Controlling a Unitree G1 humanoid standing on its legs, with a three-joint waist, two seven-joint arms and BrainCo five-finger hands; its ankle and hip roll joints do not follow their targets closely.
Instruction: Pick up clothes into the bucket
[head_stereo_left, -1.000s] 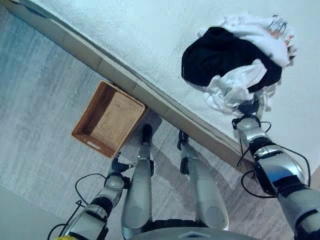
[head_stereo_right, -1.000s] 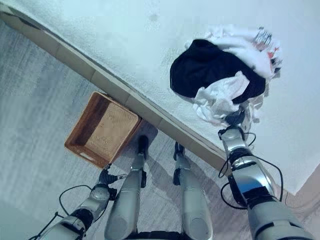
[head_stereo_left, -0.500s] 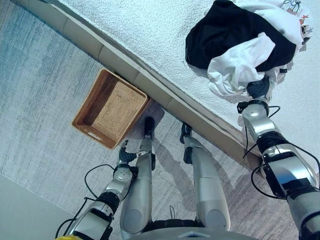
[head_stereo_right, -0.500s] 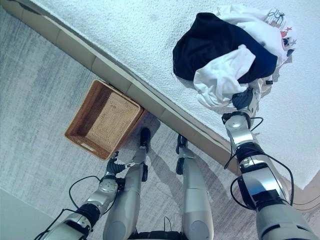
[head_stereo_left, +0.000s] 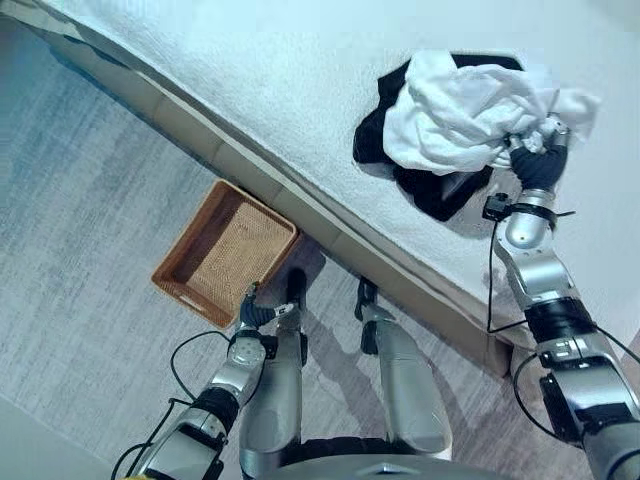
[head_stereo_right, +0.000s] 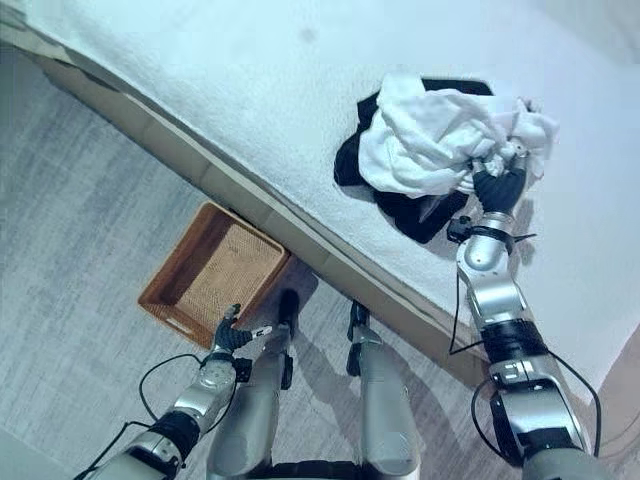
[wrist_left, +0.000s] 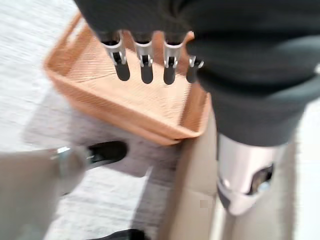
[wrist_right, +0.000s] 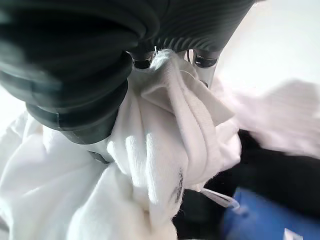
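Woven brown wicker is forming the basket (head_stereo_left: 225, 258), which is sitting on the grey floor (head_stereo_left: 80, 230) just beside the bed's base and holding no clothes. Hanging low near its closer rim, the left hand (head_stereo_left: 252, 312) is keeping its dark-tipped fingers (wrist_left: 145, 67) straight and side by side over the basket in the left wrist view, gripping nothing. Further right, the white bedspread (head_stereo_left: 250, 70) is carrying the clothes: a crumpled white garment (head_stereo_left: 455, 115) is lying bunched on top of a black one (head_stereo_left: 430, 185), much of which is hidden beneath it. At the pile's right edge the right hand (head_stereo_left: 537, 160) is curling into the white cloth; in the right wrist view folds of white fabric (wrist_right: 170, 130) are bulging out from between the fingers, whose tips are buried in it. Something blue is showing under the clothes there, too cut off to identify.
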